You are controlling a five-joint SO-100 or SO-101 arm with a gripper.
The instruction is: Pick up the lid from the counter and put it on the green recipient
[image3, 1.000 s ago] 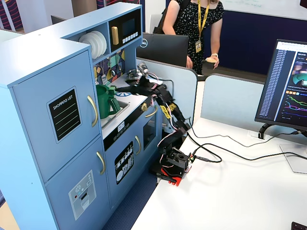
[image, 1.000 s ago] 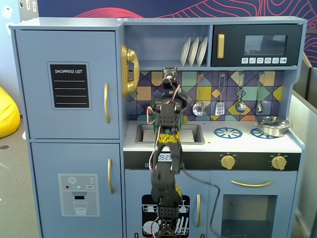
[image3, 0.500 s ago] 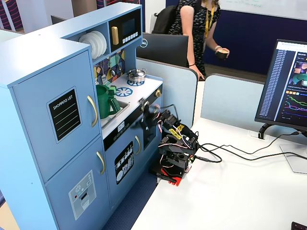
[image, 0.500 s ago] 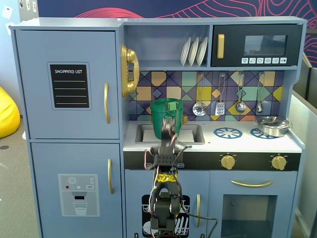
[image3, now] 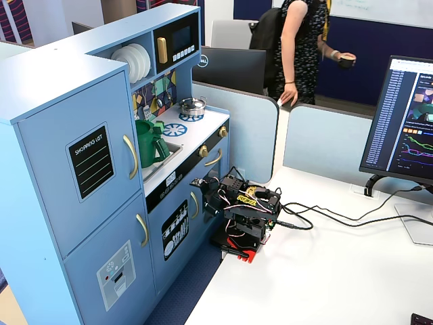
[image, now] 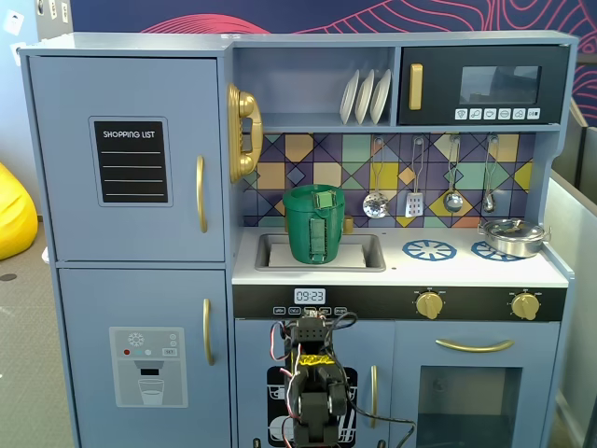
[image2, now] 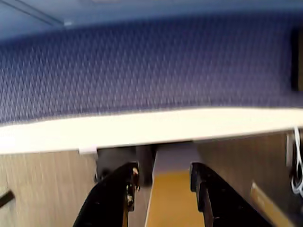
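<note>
On my feed the toy kitchen (image: 140, 252) carries most of the readable text. A black board on its upper left door says "SHOPPING LIST" (image: 131, 161), and a small display just below the sink (image: 364, 254) reads "09:23" (image: 310, 296). In a fixed view, a dark monitor (image3: 237, 68) behind the kitchen bears a Dell badge.

The green pot (image: 315, 229) stands upright in the sink with its long axis vertical. Its lighter strap handle faces the front camera. The green lid (image: 324, 196) appears to lie flat on the pot's rim. From the side camera the pot (image3: 146, 143) shows the same green top. Well right of the sink, a steel pot (image: 512, 235) sits on the far blue burner ring.

The arm (image3: 243, 210) is folded low on a white bench (image3: 325, 271), below the sink and against the kitchen's front. In the wrist view the hand (image2: 163, 170) has its two black fingers (image2: 118, 194) moderately parted and grips nothing.

The room is an office with grey partitions, blue carpet and a chart-filled screen (image3: 406, 122). A person (image3: 301, 47) stands at the back.
</note>
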